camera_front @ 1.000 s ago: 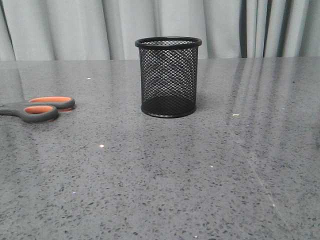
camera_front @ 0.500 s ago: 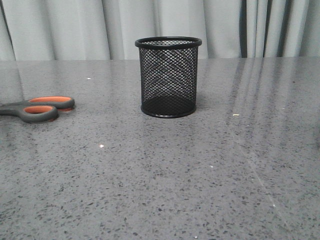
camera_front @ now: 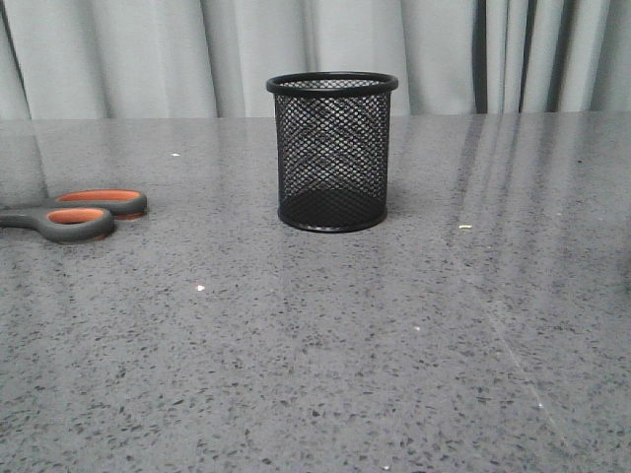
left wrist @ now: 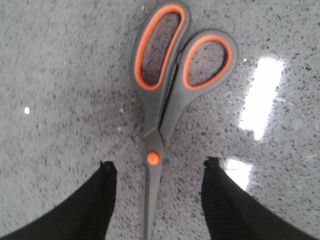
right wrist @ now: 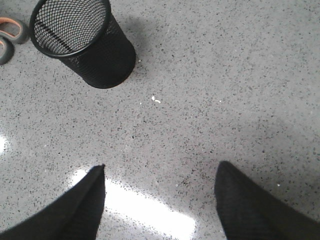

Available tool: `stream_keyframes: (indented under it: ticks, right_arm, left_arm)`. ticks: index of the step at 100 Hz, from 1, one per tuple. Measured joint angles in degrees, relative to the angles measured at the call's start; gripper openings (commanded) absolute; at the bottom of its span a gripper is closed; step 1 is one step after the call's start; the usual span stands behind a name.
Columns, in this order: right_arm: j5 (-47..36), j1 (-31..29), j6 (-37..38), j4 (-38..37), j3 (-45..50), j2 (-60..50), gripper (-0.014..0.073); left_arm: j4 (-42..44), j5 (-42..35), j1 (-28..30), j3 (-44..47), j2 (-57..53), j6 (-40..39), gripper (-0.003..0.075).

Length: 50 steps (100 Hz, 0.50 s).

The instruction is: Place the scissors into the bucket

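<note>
Left wrist view: scissors (left wrist: 159,115) lie between open left end effector (left wrist: 157,172) fingers.

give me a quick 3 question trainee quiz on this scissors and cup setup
1. True or false: the grey scissors with orange-lined handles already stand inside the black wire-mesh cup.
2. Which gripper straddles the scissors' blades? A) left gripper B) right gripper
3. Fill in: the cup stands ____ on the speckled grey table.

Key:
1. False; they lie flat on the table, apart from the cup.
2. A; its open fingers sit either side of the blades.
3. upright
</note>
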Motion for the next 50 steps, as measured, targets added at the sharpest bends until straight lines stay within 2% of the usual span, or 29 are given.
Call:
stream_keyframes:
  ticks: [29, 50]
  right_arm:
    - [0.00, 0.00, 0.00, 0.00, 0.00, 0.00, 0.0426]
    - [0.00, 0.00, 0.00, 0.00, 0.00, 0.00, 0.0426]
  left_arm:
    - [5.70, -0.12, -5.53, -1.38, 5.15, 1.94, 0.0362]
    - [6.61, -0.23, -6.09, -1.38, 7.30, 2.07, 0.0362]
